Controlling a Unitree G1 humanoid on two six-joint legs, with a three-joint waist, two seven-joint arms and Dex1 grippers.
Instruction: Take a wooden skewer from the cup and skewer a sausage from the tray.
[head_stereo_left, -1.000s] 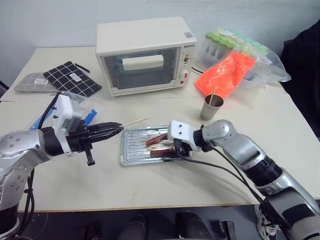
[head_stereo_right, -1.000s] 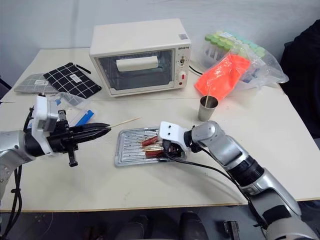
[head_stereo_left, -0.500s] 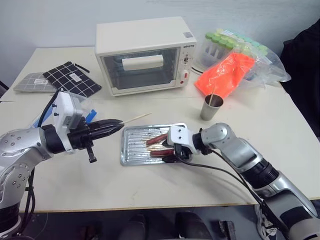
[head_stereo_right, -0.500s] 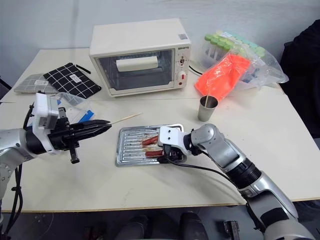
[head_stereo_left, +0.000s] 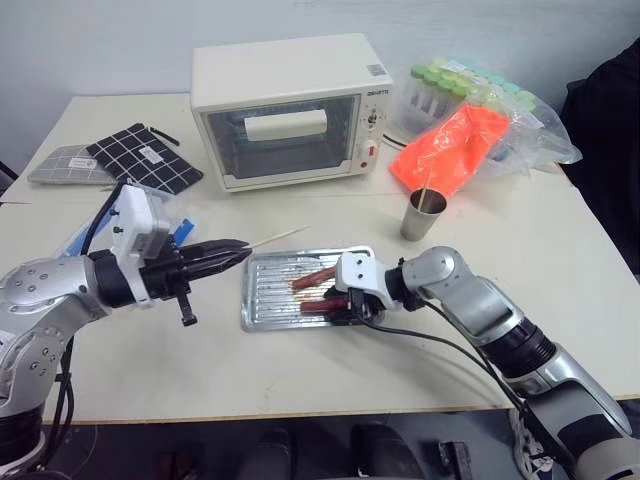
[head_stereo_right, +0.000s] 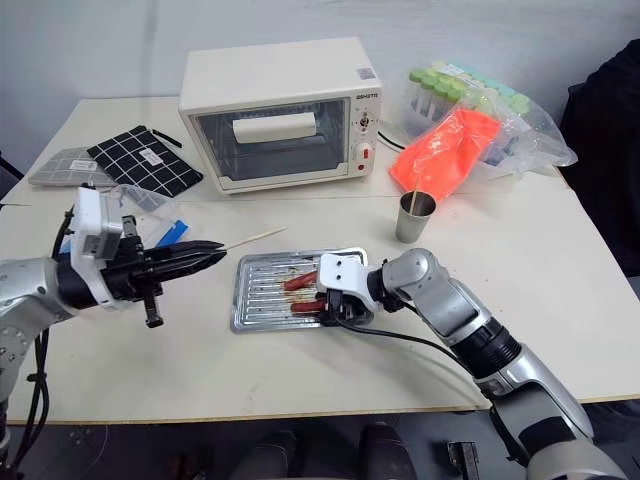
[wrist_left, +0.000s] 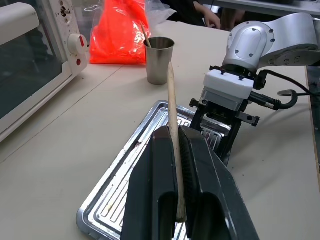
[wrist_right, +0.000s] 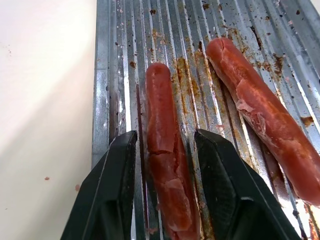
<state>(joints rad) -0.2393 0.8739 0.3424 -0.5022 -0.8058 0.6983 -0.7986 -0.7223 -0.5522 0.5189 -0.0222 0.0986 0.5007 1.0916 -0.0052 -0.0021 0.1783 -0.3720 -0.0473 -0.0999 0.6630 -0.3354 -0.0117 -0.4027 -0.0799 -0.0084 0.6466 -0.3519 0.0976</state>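
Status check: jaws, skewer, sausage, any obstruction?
Left gripper shut on wooden skewer. Right gripper jaws straddling sausage in tray, small gaps either side. Second sausage alongside, clear.

The tray (wrist_right: 110, 100) is ribbed, shiny metal, stained with brown grease. The sausage (wrist_right: 165, 150) has a moist, cracked red skin. The skewer (wrist_left: 172, 120) is pale, matt bare wood. The cup (wrist_left: 159, 60) is brushed grey steel. The counter (head_stereo_left: 300, 370) is smooth and matt. The left hand (wrist_left: 181, 200) has glossy black plastic fingers (wrist_left: 145, 200).
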